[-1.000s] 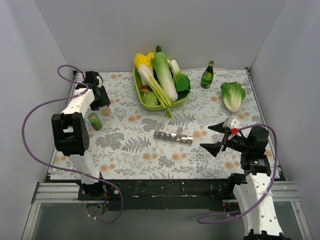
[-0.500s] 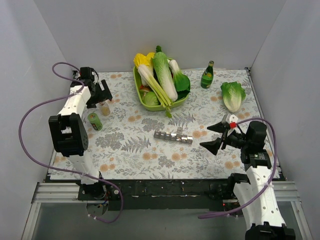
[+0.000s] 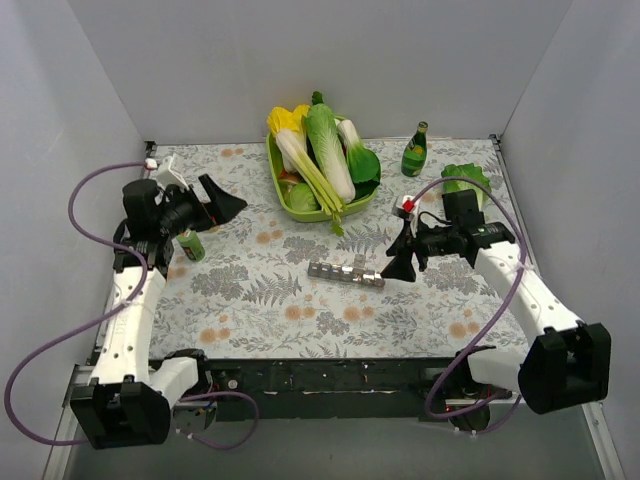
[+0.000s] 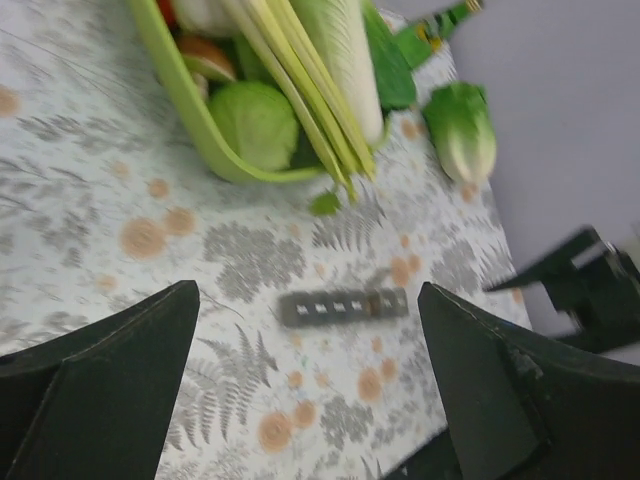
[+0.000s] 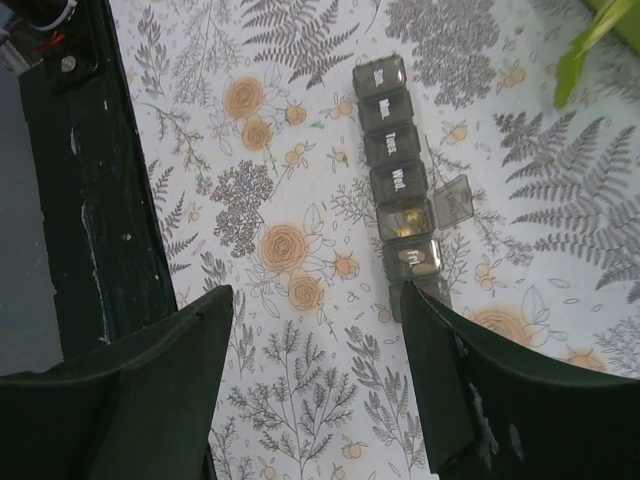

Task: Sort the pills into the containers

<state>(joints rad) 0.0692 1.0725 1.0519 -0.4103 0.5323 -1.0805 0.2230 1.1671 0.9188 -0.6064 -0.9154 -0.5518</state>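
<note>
Hovering near one end of the containers (image 3: 346, 272) on the table (image 3: 250, 300), the right fingers (image 5: 150, 400) are released, grasping nothing. The left fingers (image 4: 100, 380), well apart, are likewise released.

Left white-and-black arm (image 3: 130, 300) runs forward along its own side, wrist turned inward. Its black two-finger left gripper (image 3: 215, 203) points right, jaws spread wide; in the wrist view both fingers (image 4: 100, 380) sit far apart at the bottom corners. Right white-and-black arm (image 3: 530, 290) reaches forward, forearm bent leftward. Its black two-finger right gripper (image 3: 400, 252) points left and slightly down, jaws less wide, gripping nothing. Purple cables (image 3: 90, 200) loop off both wrists.
</note>
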